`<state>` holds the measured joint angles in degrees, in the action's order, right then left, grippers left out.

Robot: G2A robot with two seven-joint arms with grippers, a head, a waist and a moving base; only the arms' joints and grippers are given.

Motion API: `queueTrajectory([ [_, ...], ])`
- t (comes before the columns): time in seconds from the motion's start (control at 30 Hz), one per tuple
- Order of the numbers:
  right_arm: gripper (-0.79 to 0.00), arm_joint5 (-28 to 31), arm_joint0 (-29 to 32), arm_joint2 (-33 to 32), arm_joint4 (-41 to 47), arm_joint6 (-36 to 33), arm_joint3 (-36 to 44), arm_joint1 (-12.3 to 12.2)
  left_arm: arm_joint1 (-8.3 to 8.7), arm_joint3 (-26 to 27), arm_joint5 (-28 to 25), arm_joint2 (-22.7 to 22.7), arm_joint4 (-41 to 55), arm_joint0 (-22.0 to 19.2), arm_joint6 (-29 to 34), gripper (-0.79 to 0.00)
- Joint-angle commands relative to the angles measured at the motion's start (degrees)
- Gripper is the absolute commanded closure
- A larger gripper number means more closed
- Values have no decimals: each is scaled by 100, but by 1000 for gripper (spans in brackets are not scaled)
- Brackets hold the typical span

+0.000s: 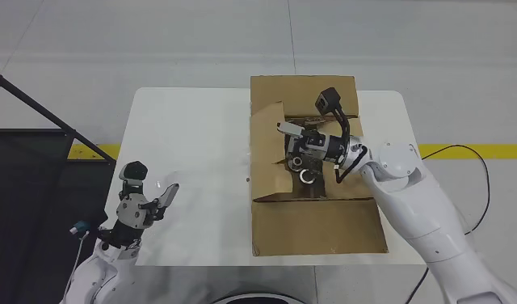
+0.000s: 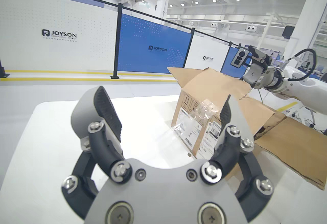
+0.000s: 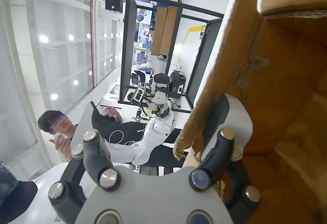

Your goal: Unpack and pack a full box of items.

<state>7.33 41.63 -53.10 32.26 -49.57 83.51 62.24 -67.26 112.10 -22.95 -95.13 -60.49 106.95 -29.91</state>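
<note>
An open cardboard box (image 1: 315, 211) stands on the right half of the white table (image 1: 194, 134), its front and back flaps spread outward. My right gripper (image 1: 294, 145) is above the box's opening beside its left flap (image 1: 265, 138). It is open, and the torn flap edge (image 3: 196, 117) runs between its fingers, with one finger (image 3: 95, 117) outside the flap and the other behind it. My left gripper (image 1: 150, 197) hovers open and holding nothing near the table's front left corner, facing the box (image 2: 204, 97). A clear plastic bag (image 2: 204, 108) lies against the box's labelled side.
The box's long front flap (image 1: 319, 227) lies flat toward the table's near edge, and the back flap (image 1: 303, 90) points away. A black-framed barrier (image 1: 40, 110) stands off the table's left side. Bare tabletop spreads between the left gripper and the box.
</note>
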Motion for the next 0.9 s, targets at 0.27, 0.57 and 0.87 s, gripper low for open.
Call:
queueTrajectory([
  [0.27,-785,11,-327,918,-751,810,466,363,-42,19,279,-566,300,507,-453,-785],
  [0.57,-785,106,-530,1659,-1349,1579,123,761,-89,102,165,-882,429,937,-767,-785],
  [0.87,-785,147,-574,1775,-1353,1626,-217,984,-125,131,13,-1009,495,1011,-730,-785],
])
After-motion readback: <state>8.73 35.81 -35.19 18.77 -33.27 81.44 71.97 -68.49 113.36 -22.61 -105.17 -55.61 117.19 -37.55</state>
